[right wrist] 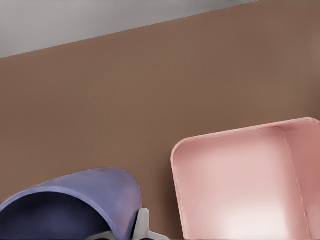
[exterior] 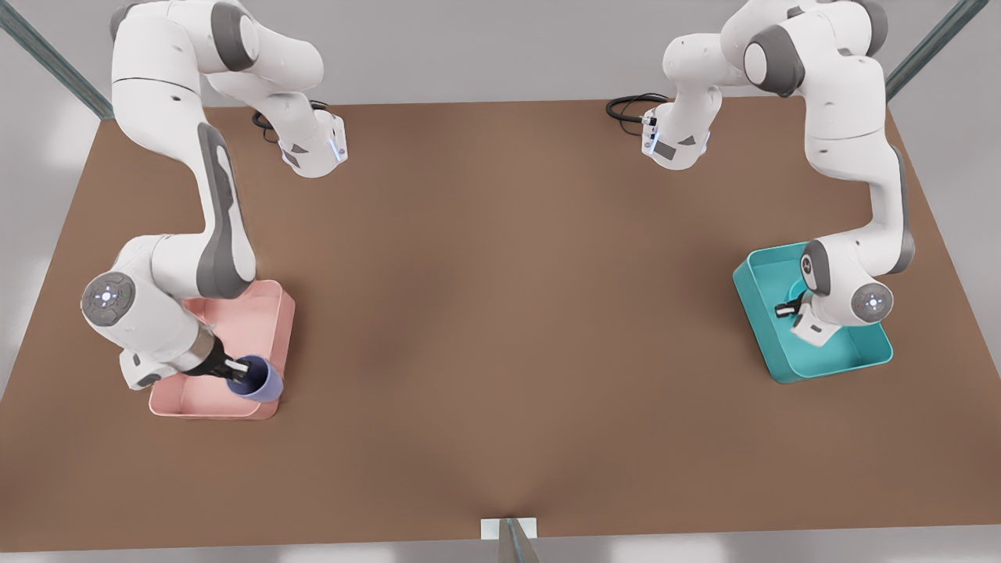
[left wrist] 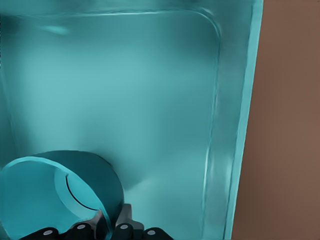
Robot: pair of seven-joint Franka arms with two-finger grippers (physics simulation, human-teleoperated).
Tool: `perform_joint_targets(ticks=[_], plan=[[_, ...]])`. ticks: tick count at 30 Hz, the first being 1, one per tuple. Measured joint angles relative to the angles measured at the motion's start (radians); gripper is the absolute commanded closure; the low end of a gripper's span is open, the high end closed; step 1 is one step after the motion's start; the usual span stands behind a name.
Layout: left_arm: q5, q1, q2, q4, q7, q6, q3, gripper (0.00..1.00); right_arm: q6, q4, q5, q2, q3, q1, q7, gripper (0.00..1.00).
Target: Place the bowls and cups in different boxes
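In the front view's right, my left gripper (exterior: pixel 790 308) reaches into the teal box (exterior: pixel 848 361), shut on the rim of the teal bowl (exterior: pixel 797 296). In the left wrist view the bowl (left wrist: pixel 45 195) hangs tilted just above the teal box's floor (left wrist: pixel 150 90), with my fingers (left wrist: pixel 123 219) pinching its wall. In the front view's left, my right gripper (exterior: pixel 238 372) is shut on the rim of the purple cup (exterior: pixel 264 383). The cup is tilted over the near corner of the pink box (exterior: pixel 275 313). The right wrist view has the cup (right wrist: pixel 90 197) beside the pink box (right wrist: pixel 240 185).
The brown table (exterior: pixel 500 313) lies bare between the two boxes. Black cables (exterior: pixel 629 105) sit by the arm bases at the back. A small grey post (exterior: pixel 509 536) stands at the table's front edge.
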Motion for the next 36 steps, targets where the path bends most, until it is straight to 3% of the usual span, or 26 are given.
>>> perform_joint_targets(ticks=[4,8,12,18,19,20,29,36], plan=[[-0.049,0.002,-0.126,0.041,0.049,-0.056,-0.01,0.0,-0.04,0.002,0.002,0.041,0.001,-0.133,-0.13,0.79],[-0.038,-0.009,-0.284,0.393,0.067,-0.366,-0.222,0.0,-0.027,-0.055,0.004,0.085,0.001,-0.179,-0.236,0.79],[-0.016,-0.08,-0.283,0.56,0.067,-0.539,-0.31,0.0,0.055,-0.118,0.005,0.125,0.002,-0.181,-0.322,0.79],[-0.001,-0.084,-0.233,0.582,0.068,-0.639,-0.328,0.0,0.167,-0.115,0.022,0.197,0.003,-0.181,-0.42,0.79],[-0.001,-0.079,-0.233,0.582,0.068,-0.648,-0.327,0.0,0.177,-0.115,0.026,0.2,0.003,-0.18,-0.432,0.72],[-0.002,-0.076,-0.232,0.582,0.069,-0.655,-0.327,0.0,0.185,-0.112,0.028,0.211,0.004,-0.179,-0.443,0.0],[-0.009,-0.078,-0.214,0.575,0.068,-0.735,-0.329,0.0,0.197,-0.106,0.002,0.181,0.012,-0.175,-0.474,0.0],[-0.007,-0.077,-0.214,0.576,0.068,-0.767,-0.33,0.0,-0.127,-0.046,0.012,-0.163,0.012,-0.131,-0.474,0.0]])
